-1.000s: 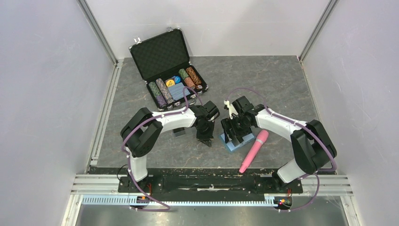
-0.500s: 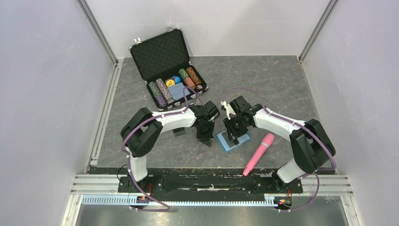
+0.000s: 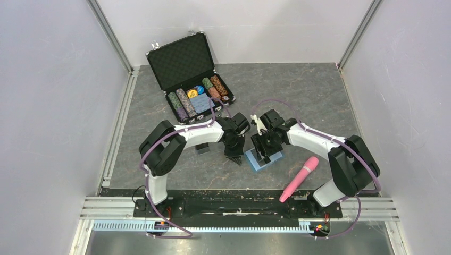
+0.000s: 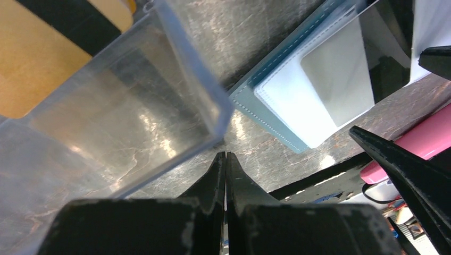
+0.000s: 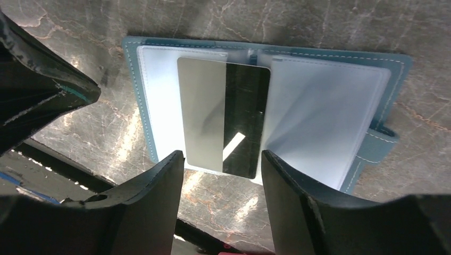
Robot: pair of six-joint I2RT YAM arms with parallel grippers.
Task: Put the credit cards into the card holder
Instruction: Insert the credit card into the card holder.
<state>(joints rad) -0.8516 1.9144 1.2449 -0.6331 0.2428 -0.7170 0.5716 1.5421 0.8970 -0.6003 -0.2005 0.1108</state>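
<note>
The teal-blue card holder [image 5: 393, 74] lies open and flat on the table, its pale inner sleeves facing up. A credit card [image 5: 223, 119], half silver and half black, rests across its middle fold. My right gripper [image 5: 222, 166] hovers open with its fingertips at either side of the card's near end, the card between them. In the top view the card holder [image 3: 255, 163] sits under the right gripper [image 3: 263, 154]. My left gripper [image 4: 226, 156] is shut and empty, its tip between a clear plastic box [image 4: 122, 117] and the card holder [image 4: 276, 125]. A gold-orange credit card [image 4: 32, 64] with a black stripe shows through the box.
An open black briefcase [image 3: 183, 61] with rows of poker chips stands at the back left. A pink cylinder [image 3: 300, 178] lies at the front right near the table edge. The clear box [image 3: 202, 149] sits beside the left arm. Grey walls enclose the table.
The pink cylinder has rolled to the right and toward the front edge. The right gripper has shifted slightly back and left over the card holder. The left arm has barely moved.
</note>
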